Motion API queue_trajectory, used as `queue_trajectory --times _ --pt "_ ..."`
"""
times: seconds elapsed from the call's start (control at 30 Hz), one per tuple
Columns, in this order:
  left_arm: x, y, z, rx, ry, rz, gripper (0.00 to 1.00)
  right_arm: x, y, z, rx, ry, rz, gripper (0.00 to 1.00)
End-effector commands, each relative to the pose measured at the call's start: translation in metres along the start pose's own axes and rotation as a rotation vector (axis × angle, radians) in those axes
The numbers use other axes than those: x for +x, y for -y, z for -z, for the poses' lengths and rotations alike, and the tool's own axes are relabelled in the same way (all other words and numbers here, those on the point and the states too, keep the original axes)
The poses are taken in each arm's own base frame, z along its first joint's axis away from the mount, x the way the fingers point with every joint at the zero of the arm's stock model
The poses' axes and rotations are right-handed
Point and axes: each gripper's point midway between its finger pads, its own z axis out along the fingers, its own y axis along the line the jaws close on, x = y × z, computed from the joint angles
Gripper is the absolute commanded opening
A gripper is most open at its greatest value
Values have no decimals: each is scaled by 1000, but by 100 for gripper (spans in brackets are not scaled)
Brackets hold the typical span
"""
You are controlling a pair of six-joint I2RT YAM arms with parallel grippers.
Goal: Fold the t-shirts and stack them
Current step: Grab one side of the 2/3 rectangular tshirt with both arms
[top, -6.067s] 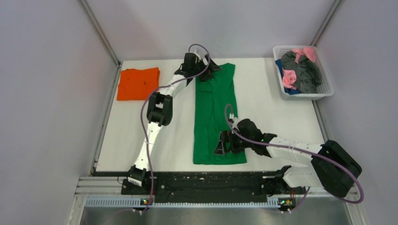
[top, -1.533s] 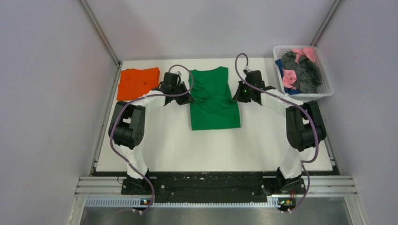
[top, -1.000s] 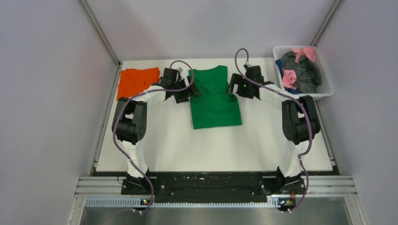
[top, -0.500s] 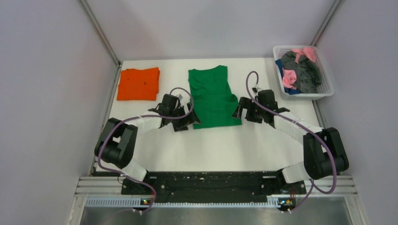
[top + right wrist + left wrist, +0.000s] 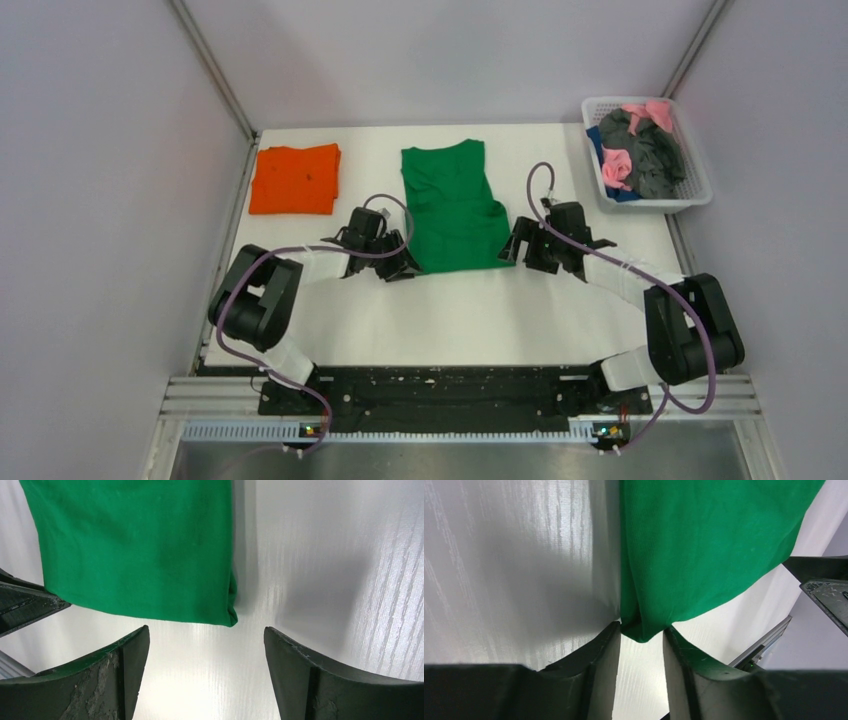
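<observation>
The green t-shirt lies folded into a short rectangle in the middle of the white table. At the back left lies the orange t-shirt, folded, with no gripper near it. My left gripper is at the green shirt's near left corner. In the left wrist view the left gripper is closing on that bunched corner of the green t-shirt. My right gripper stands open at the near right corner. In the right wrist view the green t-shirt ends just ahead of the right gripper.
A white basket with pink, dark grey and blue garments stands at the back right corner. Grey walls enclose the table on three sides. A black rail carrying both arm bases runs along the near edge.
The left gripper came forward from the shirt's far end to its near left corner, and the right gripper moved back to the near right corner. The left jaws are closing onto the near left corner. The right jaws narrowed slightly.
</observation>
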Motion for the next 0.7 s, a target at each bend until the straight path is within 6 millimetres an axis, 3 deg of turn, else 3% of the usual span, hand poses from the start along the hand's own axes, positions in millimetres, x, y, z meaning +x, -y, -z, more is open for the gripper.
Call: queue_trajectory --times 0.0,0.17,0.23,0.27,0.3,0.5,0.67 --pt "0 -22 -8 -95 9 21 35 -8 3 -7 10 35 -12 82" --pt "-2 -26 -13 -116 6 26 30 -1 7 -10 14 21 -19 79" --pt "-3 -29 -16 -128 4 26 19 1 9 -12 16 17 -21 77" --pt "-3 -29 -17 -128 3 23 2 2 10 -13 20 13 -23 76" --pt "-4 -28 -18 -122 1 14 0 5 12 -15 27 5 -25 75" --pt "-2 -22 -17 -59 17 -20 0 11 21 -30 30 -11 -52 59" --pt "2 -19 -9 -41 24 -36 0 22 21 -30 13 -48 -67 40"
